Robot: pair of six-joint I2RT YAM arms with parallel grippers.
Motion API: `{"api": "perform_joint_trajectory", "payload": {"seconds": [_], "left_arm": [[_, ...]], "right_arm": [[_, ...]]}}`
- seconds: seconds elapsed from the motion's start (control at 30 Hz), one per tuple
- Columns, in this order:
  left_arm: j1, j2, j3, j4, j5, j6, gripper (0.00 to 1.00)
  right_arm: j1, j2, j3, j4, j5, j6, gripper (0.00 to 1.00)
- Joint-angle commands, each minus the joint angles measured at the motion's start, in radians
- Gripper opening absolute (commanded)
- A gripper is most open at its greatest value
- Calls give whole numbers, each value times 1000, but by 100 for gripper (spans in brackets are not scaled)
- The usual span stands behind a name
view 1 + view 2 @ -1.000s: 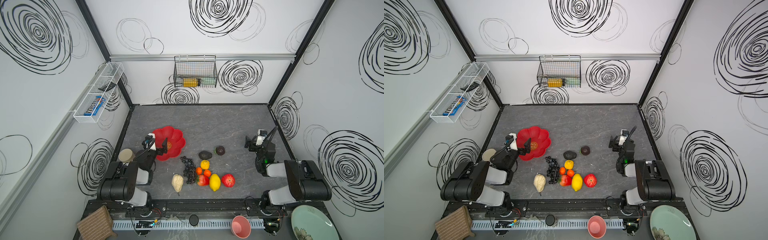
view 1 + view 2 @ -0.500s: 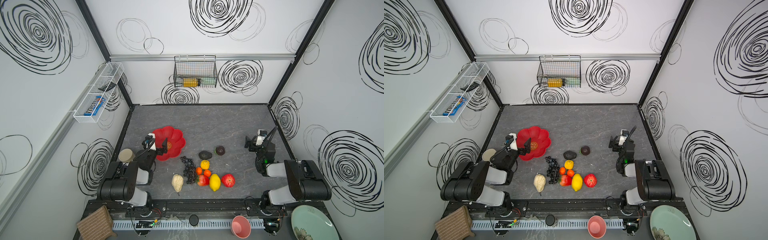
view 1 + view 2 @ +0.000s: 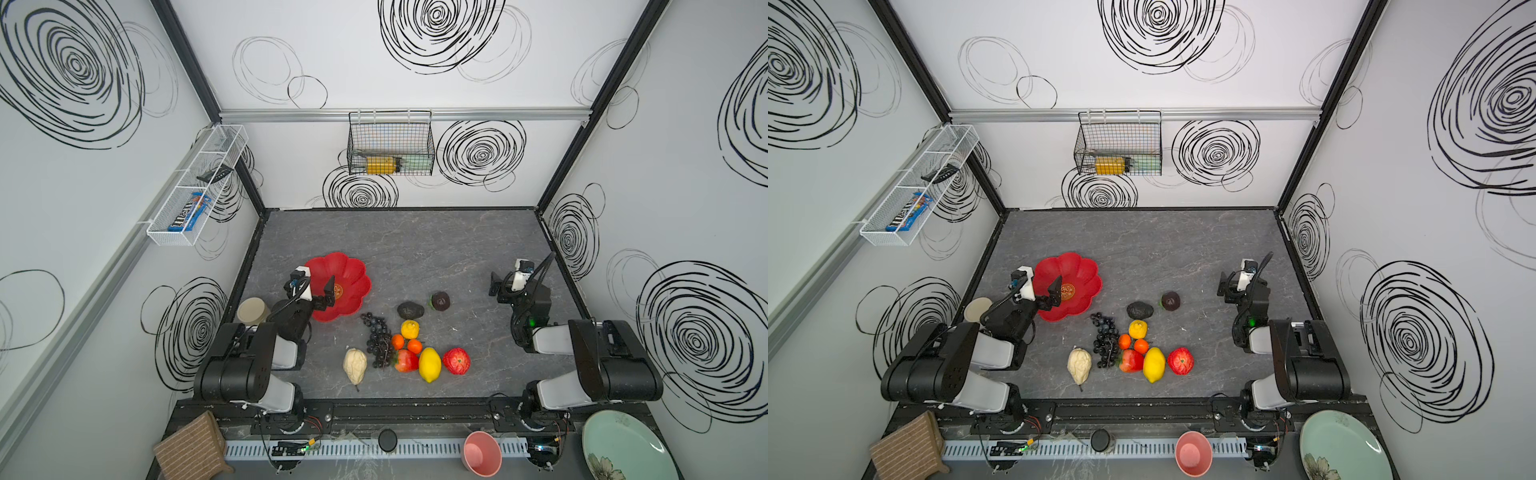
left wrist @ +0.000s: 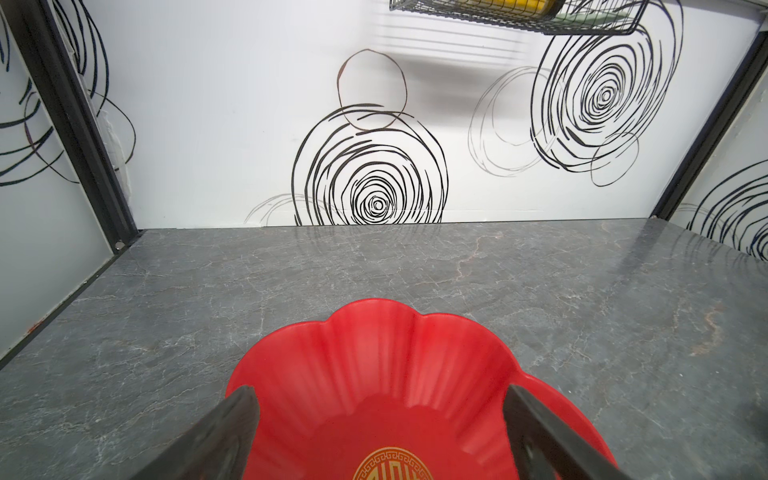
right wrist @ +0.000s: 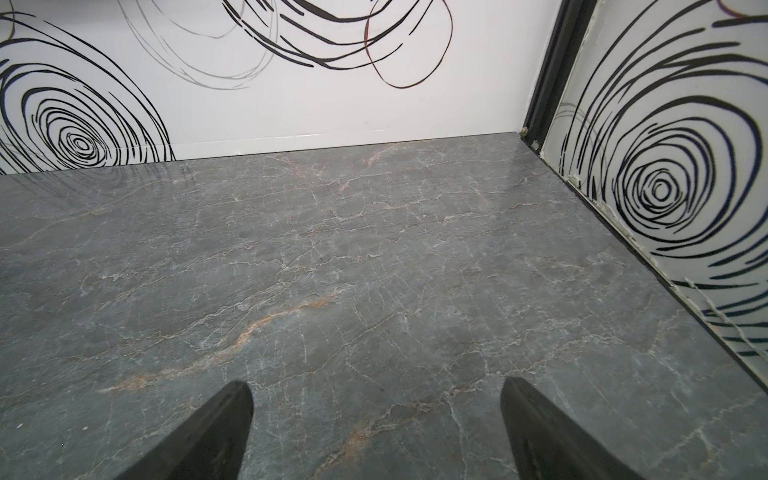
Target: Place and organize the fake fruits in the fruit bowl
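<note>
Starting is the job now: the shallow shiny red flower-shaped fruit bowl (image 3: 353, 266) has no fruit in it. The small plastic fake fruits (image 3: 429, 365) lie close together on the grey marbled table (image 3: 415, 249), near the bowl. The left gripper (image 4: 380, 397) hangs over the bowl, spread wide, holding nothing. The right gripper (image 5: 376, 395) is spread wide too, over the table. Pick an edge fruit, like the dark bumpy avocado (image 3: 410, 309), so the others do not roll.
</note>
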Motion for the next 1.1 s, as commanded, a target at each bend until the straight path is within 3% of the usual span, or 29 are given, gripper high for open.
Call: {"api": "perform_joint_trajectory", "payload": {"seconds": [0.0, 0.1, 0.2, 0.3, 0.4, 0.5, 0.57, 0.67, 0.8, 0.93, 1.07], "left_arm": [[9, 10, 19, 78, 12, 19, 96], [9, 9, -1, 116, 7, 19, 96], [3, -22, -95, 275, -38, 8, 96], [-52, -106, -186, 367, -156, 34, 96], [-181, -255, -229, 316, -337, 127, 96], [-246, -497, -185, 31, -466, 87, 96], [-256, -667, -88, -303, -473, 30, 96], [-303, -785, 10, -502, -493, 7, 96], [-327, -844, 148, -732, -497, -112, 96], [-310, -823, 353, -1093, -517, -328, 96], [-252, -801, 489, -1438, -514, -589, 96]], "right_arm": [[-5, 11, 23, 40, -6, -10, 97], [-4, 8, 19, 44, -7, -10, 97], [8, -6, 13, 40, -50, -47, 97], [26, -74, -35, 77, -64, -82, 97], [93, -206, -7, -82, -11, -134, 97], [153, -339, 15, -196, 19, -146, 97], [177, -433, 25, -260, 8, -143, 97], [188, -570, 36, -342, -18, -137, 97], [187, -730, 60, -434, -20, -59, 97], [179, -858, 136, -637, 108, 189, 97], [136, -926, 216, -918, 100, 405, 97]]}}
